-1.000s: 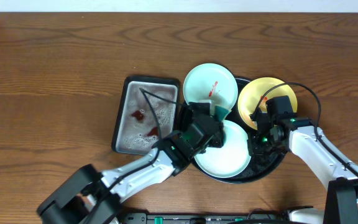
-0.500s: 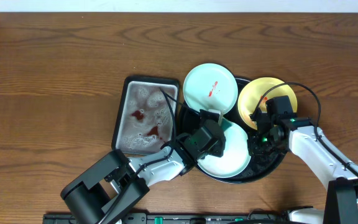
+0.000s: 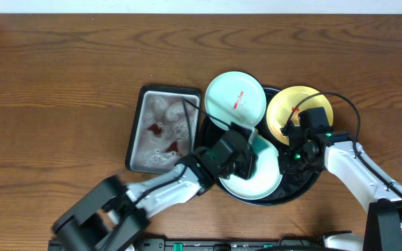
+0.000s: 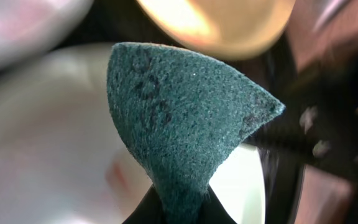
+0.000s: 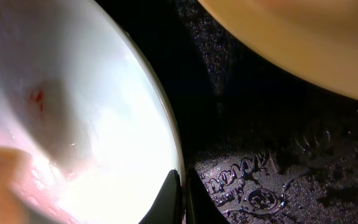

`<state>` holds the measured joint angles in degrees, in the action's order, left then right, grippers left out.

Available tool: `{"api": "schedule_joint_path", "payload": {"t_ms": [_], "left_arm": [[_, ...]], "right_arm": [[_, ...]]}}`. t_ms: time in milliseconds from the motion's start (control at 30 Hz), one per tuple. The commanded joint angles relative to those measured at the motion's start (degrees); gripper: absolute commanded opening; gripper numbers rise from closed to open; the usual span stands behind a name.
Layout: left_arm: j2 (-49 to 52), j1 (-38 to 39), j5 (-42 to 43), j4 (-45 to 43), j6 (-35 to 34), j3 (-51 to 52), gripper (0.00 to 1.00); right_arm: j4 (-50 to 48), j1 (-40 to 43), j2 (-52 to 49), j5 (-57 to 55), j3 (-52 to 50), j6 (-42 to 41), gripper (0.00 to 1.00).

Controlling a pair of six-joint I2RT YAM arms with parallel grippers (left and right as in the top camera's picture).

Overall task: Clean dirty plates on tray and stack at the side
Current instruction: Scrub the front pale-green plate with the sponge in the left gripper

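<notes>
**Operator:** Where are the plates?

**Spotter:** All three sit on your large round glossy black tray (image 3: pixel 289 193), right of centre on the brown wooden table (image 3: pixel 61 70). The small, shallow rear mint plate (image 3: pixel 237 87) lies at the tray's back left and carries a red streak. The small round yellow plate (image 3: pixel 306 104) lies at the back right. The front mint plate (image 3: pixel 262 180) lies nearest you, and your right wrist camera shows a small red fleck on it.

**Operator:** And my left gripper?

**Spotter:** Your left gripper (image 4: pixel 178 210) is clenched on a dark green scouring sponge (image 4: pixel 179 112), which fans out above the fingers. It hangs over the front mint plate. I cannot tell whether the sponge touches the plate.

**Operator:** The right?

**Spotter:** Your right gripper (image 5: pixel 180 198) pinches the front mint plate's rim on its right side, one finger on the inside and one on the outside, over the wet black tray.

**Operator:** Anything else nearby?

**Spotter:** A rectangular grey metal tray (image 3: pixel 139 104) lies just beside the black tray, on its left. It holds foamy water with red bits.
</notes>
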<state>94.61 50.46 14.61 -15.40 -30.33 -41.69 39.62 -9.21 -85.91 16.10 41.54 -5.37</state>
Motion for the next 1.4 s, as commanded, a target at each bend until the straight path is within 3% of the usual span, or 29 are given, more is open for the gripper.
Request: {"api": "schedule_joint_path", "payload": {"t_ms": [0, 67, 367, 733, 933, 1067, 1367], "left_arm": [[-4.0, -1.1, -14.2, -1.1, 2.5, -0.2, 0.07], [-3.7, -1.0, -17.2, -2.9, 2.4, -0.2, 0.07], [3.0, -0.9, -15.5, -7.5, 0.9, -0.2, 0.08], [6.3, 0.5, -0.5, -6.6, -4.3, -0.2, 0.08], [5.9, 3.0, 6.0, -6.1, -2.4, -0.2, 0.08], [2.4, 1.1, 3.9, -6.1, 0.6, -0.2, 0.08], [-2.7, -3.5, -9.4, -6.9, 1.0, -0.2, 0.08]], "right_arm": [[0.1, 0.1, -0.3, 0.7, 0.7, 1.2, 0.01], [0.1, 0.1, -0.3, 0.7, 0.7, 1.2, 0.01], [0.2, 0.1, -0.3, 0.7, 0.7, 1.2, 0.01], [0.2, 0.1, -0.3, 0.7, 0.7, 1.2, 0.01], [0.3, 0.1, -0.3, 0.7, 0.7, 1.2, 0.01], [0.4, 0.1, -0.3, 0.7, 0.7, 1.2, 0.01], [0.4, 0.1, -0.3, 0.7, 0.7, 1.2, 0.01]]}}
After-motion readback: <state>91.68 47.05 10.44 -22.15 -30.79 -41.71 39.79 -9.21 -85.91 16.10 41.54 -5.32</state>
